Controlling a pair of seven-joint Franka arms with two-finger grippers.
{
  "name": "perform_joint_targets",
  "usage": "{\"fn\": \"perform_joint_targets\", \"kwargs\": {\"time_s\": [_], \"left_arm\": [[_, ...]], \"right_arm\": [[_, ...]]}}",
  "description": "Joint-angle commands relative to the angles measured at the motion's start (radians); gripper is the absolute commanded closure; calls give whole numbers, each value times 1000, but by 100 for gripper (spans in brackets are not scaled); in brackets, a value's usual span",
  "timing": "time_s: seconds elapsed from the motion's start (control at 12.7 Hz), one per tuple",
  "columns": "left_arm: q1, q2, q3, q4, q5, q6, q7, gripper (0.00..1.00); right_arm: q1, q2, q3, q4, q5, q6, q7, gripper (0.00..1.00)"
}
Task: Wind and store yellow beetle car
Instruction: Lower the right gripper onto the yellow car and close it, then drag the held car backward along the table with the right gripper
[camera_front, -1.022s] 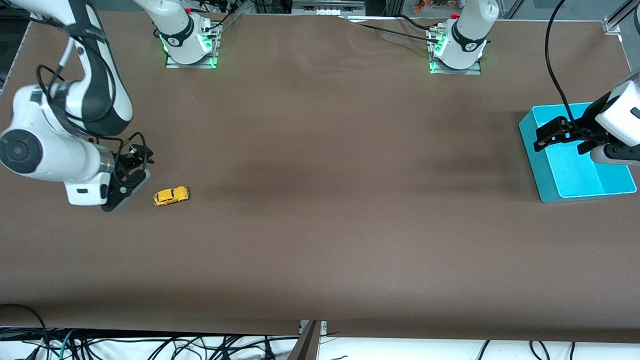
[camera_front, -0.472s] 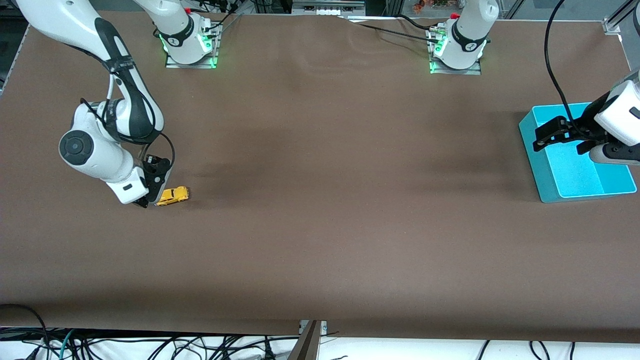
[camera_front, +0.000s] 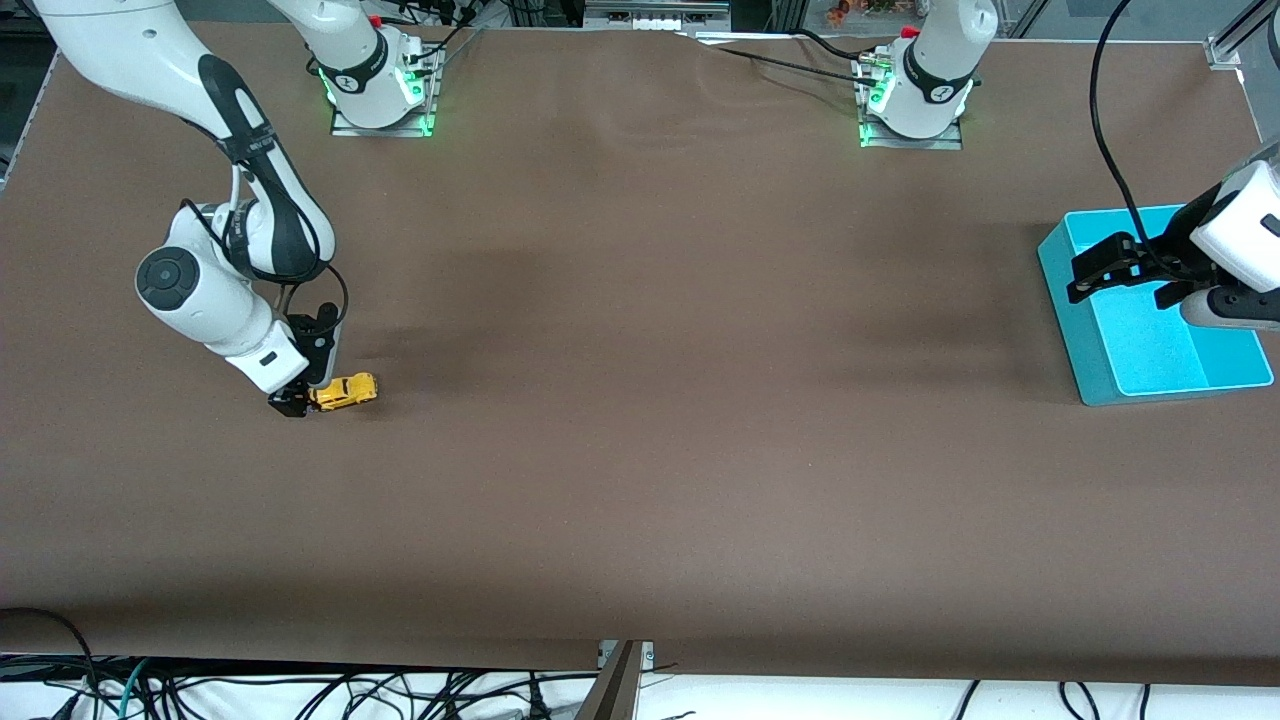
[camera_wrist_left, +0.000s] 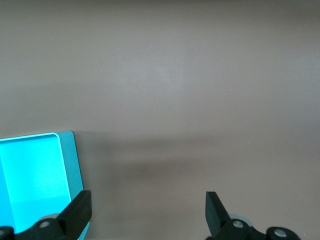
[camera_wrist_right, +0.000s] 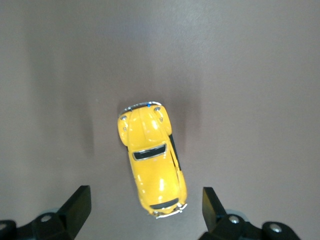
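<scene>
A wide brown table fills the room's view, with two white robot arms based along its upper edge.

The yellow beetle car sits on its wheels on the table toward the right arm's end. It is a tiny, bright yellow toy with a rounded body and dark windows. In the right wrist view the car is seen from above, its roof and rear window facing the camera, lying lengthwise and slightly angled between the two black fingertips.

The right gripper is down low at the car's end that points toward the right arm's end of the table, just beside it. Its jaws are spread wide, one to each side of the car's tail, with bare table showing between each finger and the yellow body. Nothing is gripped. Whether the fingertips touch the table cannot be told.

The left gripper hangs over a turquoise bin at the left arm's end of the table, well apart from the car. This arm waits. Its jaws are also wide apart and hold nothing. In the left wrist view, the bin's corner shows just beside one black fingertip, with plain brown table under the rest of the gripper.
</scene>
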Motion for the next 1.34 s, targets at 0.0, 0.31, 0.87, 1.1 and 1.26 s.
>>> {"fn": "perform_joint_targets", "kwargs": {"time_s": [0.0, 0.31, 0.87, 1.1, 1.26], "left_arm": [[10, 11, -5, 28, -22, -18, 0, 0], [10, 11, -5, 26, -22, -21, 0, 0], [10, 11, -3, 25, -22, -24, 0, 0], [12, 13, -3, 25, -22, -24, 0, 0], [12, 11, -3, 25, -22, -24, 0, 0]], "right_arm": [[-8, 25, 7, 4, -6, 54, -72, 2], [1, 53, 11, 17, -8, 80, -104, 9], [1, 50, 13, 24, 4, 71, -97, 80], [4, 16, 21, 21, 5, 7, 23, 80], [4, 4, 36, 18, 5, -41, 92, 79]]}}
